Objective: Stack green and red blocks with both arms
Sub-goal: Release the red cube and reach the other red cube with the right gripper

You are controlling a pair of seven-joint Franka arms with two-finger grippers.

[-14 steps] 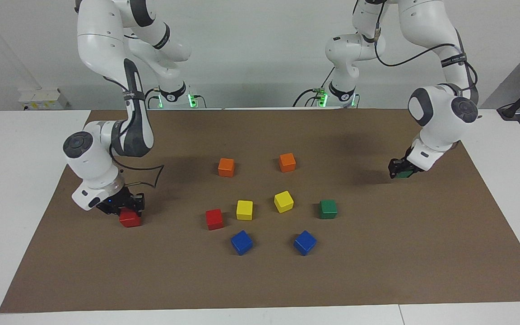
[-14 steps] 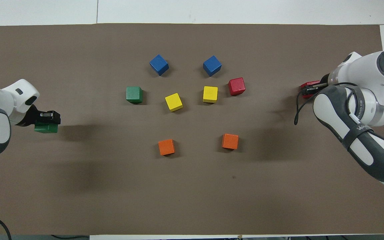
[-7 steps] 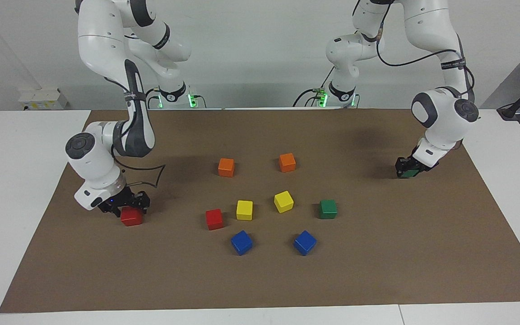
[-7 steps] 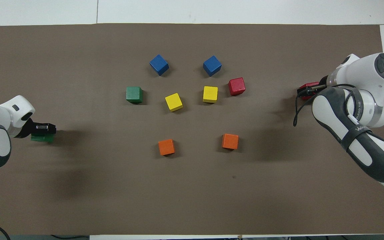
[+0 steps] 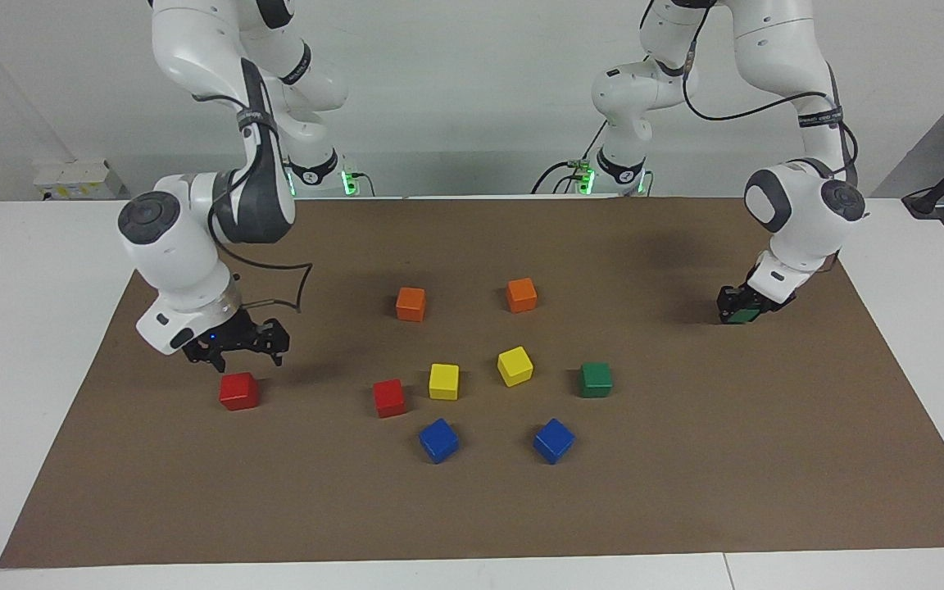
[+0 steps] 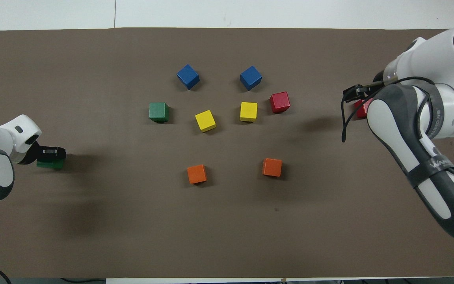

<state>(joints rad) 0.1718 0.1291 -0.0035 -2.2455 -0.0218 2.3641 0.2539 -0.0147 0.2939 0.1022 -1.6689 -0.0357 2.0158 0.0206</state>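
Right gripper (image 5: pixel 236 348): now open and raised clear of red block (image 5: pixel 238 391); a second ago clamped on it. Block released, lying alone on mat (image 5: pixel 472 508), well out toward the right arm's end from the cluster.

Left gripper (image 5: pixel 741 310): clamped on green block (image 5: pixel 737 316), lowered to the mat well out toward the left arm's end from the cluster; block a second ago carried slightly higher. Not yet let go.

Second red block (image 5: pixel 389 398): in the cluster, beside yellow block (image 5: pixel 443 381).

Second green block (image 5: pixel 595 379): at the cluster's edge toward the left arm's end.

Orange, yellow, blue blocks: unmoved.

Meaning for task: red base laid, green base about to be; likely next, fetching each cluster block to top its matching base. No stack built so far.
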